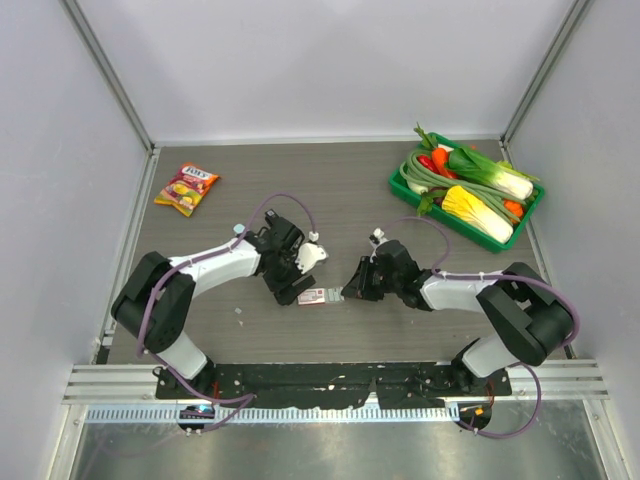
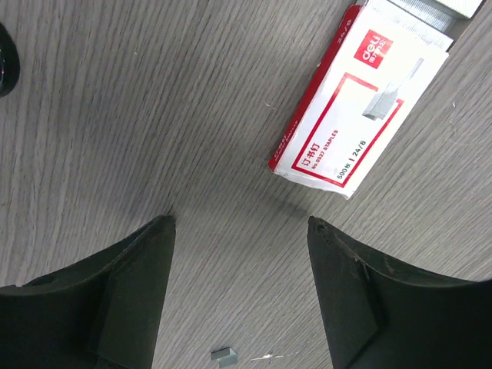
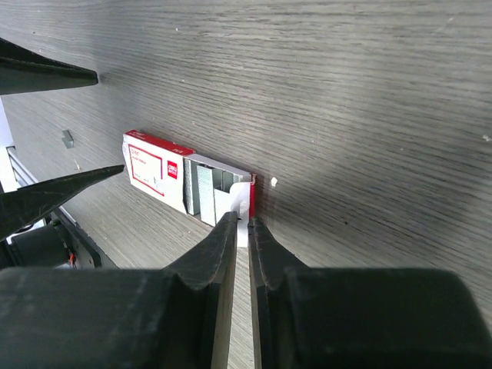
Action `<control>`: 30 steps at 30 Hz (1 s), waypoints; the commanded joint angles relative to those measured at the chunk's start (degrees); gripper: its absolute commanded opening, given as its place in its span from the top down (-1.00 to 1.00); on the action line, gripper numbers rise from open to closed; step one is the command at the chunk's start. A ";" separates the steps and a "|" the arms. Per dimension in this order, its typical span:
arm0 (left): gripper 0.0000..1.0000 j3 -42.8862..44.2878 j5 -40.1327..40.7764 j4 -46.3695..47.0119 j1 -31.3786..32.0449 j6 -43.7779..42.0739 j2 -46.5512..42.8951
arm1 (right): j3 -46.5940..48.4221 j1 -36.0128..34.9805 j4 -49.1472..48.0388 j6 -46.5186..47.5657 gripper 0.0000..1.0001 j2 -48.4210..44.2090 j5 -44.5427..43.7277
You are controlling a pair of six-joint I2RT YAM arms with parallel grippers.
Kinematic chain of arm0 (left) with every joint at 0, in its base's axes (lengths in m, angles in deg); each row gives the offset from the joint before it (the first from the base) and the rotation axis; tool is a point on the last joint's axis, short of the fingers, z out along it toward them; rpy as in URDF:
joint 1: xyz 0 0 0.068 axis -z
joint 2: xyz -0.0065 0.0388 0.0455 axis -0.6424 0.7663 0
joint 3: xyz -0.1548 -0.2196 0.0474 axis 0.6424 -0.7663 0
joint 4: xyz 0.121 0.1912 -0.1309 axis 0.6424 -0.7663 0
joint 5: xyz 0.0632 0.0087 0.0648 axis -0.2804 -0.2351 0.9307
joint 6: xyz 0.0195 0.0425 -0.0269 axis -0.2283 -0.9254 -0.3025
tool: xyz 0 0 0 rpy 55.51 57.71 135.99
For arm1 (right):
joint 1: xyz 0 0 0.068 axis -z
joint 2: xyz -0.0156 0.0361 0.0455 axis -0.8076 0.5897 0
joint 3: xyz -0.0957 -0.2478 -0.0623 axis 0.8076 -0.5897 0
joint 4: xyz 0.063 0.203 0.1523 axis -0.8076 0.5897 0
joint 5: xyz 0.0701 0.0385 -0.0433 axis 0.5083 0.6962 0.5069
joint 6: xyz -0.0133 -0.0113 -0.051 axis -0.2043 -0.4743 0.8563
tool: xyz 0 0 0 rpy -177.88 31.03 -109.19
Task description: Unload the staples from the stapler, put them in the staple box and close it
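Note:
A red-and-white staple box (image 1: 313, 296) lies on the table between my grippers, its inner tray pulled partly out with rows of staples showing (image 3: 201, 188). My right gripper (image 3: 240, 219) is shut on the white end flap of that tray. My left gripper (image 2: 240, 221) is open and empty just above the table, with the box (image 2: 357, 108) beyond its right fingertip. A small pale oblong, apparently the stapler (image 1: 312, 254), sits beside my left wrist in the top view. It is out of both wrist views. A short loose strip of staples (image 2: 224, 355) lies between my left fingers.
A green tray (image 1: 400, 185) of vegetables stands at the back right. A colourful snack packet (image 1: 187, 188) lies at the back left. The metal rail (image 1: 340, 380) with the arm bases runs along the near edge.

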 commanded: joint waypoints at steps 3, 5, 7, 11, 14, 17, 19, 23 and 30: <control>-0.45 -0.54 0.55 1.79 1.08 0.85 -0.53 | -0.28 0.56 0.43 1.70 0.67 -1.31 -0.65; -0.45 -0.46 0.81 1.62 1.09 0.94 -0.36 | -0.54 0.73 0.43 1.70 0.67 -1.84 -0.56; -0.44 -0.45 0.90 1.44 1.09 0.94 -0.45 | -0.72 0.91 0.61 1.87 0.67 -2.20 -0.48; -0.43 -0.37 0.82 1.35 1.35 1.29 -0.62 | -1.16 1.18 0.00 1.70 0.66 -1.93 -0.21; -0.43 -0.28 0.82 1.27 1.70 1.64 -1.06 | -1.24 1.26 -1.31 1.35 0.66 -0.88 0.40; -0.43 0.16 0.82 1.00 2.23 1.91 -0.97 | -1.16 1.26 -2.99 0.64 0.67 0.26 1.10; -0.43 0.34 0.99 0.91 2.40 1.91 -0.71 | -1.16 1.26 -3.43 0.38 0.67 0.44 1.37; -0.43 0.43 1.34 0.65 2.41 1.91 -0.45 | -1.86 1.26 -4.31 0.03 0.67 -0.26 1.63; -0.43 0.86 1.43 0.83 2.41 2.17 -0.01 | -2.03 1.35 -4.75 -0.24 0.67 0.62 1.72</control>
